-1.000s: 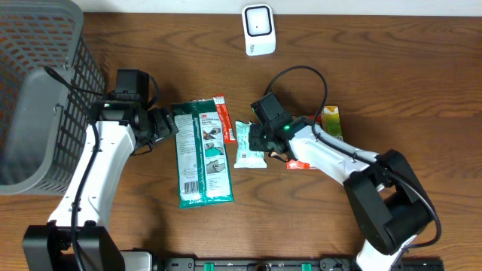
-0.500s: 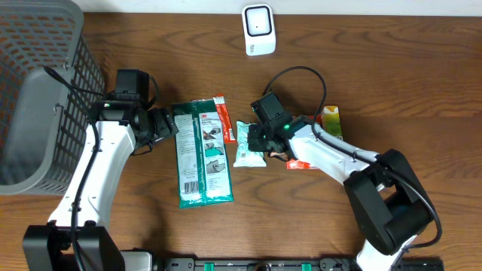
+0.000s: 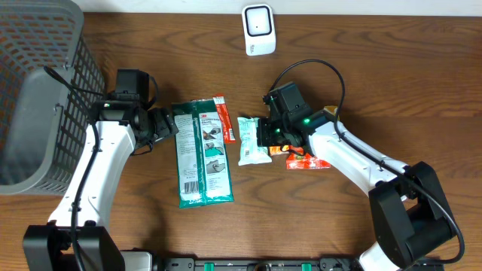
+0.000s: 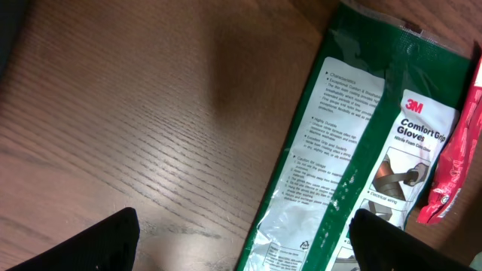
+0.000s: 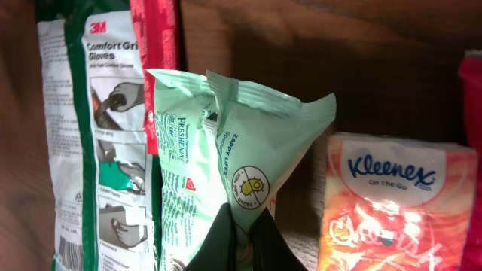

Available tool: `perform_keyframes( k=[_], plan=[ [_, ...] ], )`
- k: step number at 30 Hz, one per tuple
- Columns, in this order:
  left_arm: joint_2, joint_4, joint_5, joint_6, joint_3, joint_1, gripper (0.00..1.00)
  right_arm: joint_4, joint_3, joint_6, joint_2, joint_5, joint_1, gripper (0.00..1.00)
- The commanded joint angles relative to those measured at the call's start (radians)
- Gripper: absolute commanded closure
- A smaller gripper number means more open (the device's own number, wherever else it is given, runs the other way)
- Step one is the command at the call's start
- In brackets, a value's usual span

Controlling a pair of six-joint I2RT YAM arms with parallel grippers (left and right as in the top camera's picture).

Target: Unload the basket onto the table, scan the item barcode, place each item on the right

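My right gripper (image 5: 238, 242) shows only the dark tips of its fingers (image 5: 217, 239) at the bottom edge of its wrist view, the rest cut off; they are pressed together on a fold of the wipes pack (image 5: 248, 143), so I read them as pinched shut on it. From overhead the right gripper (image 3: 269, 136) covers the near edge of the wipes pack (image 3: 252, 141), and I cannot tell whether the pack is lifted or resting on the table (image 3: 392, 75). The pack is pale mint green, crinkled and puckered where the fingers bite, with a round yellow emblem and green lettering too fine for me to read; I cannot make out a barcode on the faces turned to me.

Beyond the fingertips to one side lie the green gloves pack (image 5: 83, 135) and a red packet (image 5: 154, 45); to the other side, just beside the wipes, sits an orange Kleenex pack (image 5: 384, 203), cut off below. The white scanner (image 3: 257, 28) stands well apart from the fingers.

My left gripper (image 4: 241, 247) stands wide, one finger (image 4: 105, 245) in each bottom corner, holding nothing; the gloves pack (image 4: 339, 150) lies ahead of them, its near end out of frame.
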Motion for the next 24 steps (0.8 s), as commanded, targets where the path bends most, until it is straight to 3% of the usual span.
perform_keyframes(
  k=[1,6,13,15,16,18,24],
  plan=[
    [-0.001,-0.003,-0.013,0.009,0.008,0.003,0.1,0.002,-0.008,-0.059,-0.018,-0.023,0.017,0.99],
    [-0.001,-0.003,-0.013,0.009,0.008,0.003,0.1,0.018,-0.045,-0.012,-0.015,0.134,0.073,0.99],
    [-0.001,-0.003,-0.013,0.009,0.008,0.003,0.1,0.211,-0.156,0.035,0.007,0.151,0.14,0.98],
    [-0.001,-0.003,-0.013,0.009,0.008,0.003,0.1,0.232,-0.166,0.039,0.012,0.151,0.148,0.8],
    [-0.001,-0.003,-0.013,0.009,0.008,0.003,0.1,0.234,-0.166,0.039,0.012,0.162,0.149,0.64],
    [-0.001,-0.003,-0.013,0.009,0.008,0.003,0.1,0.23,-0.167,0.039,0.012,0.172,0.149,0.59],
    [-0.001,-0.003,-0.013,0.009,0.008,0.003,0.1,0.228,-0.183,0.062,0.013,0.172,0.149,0.58]
  ],
)
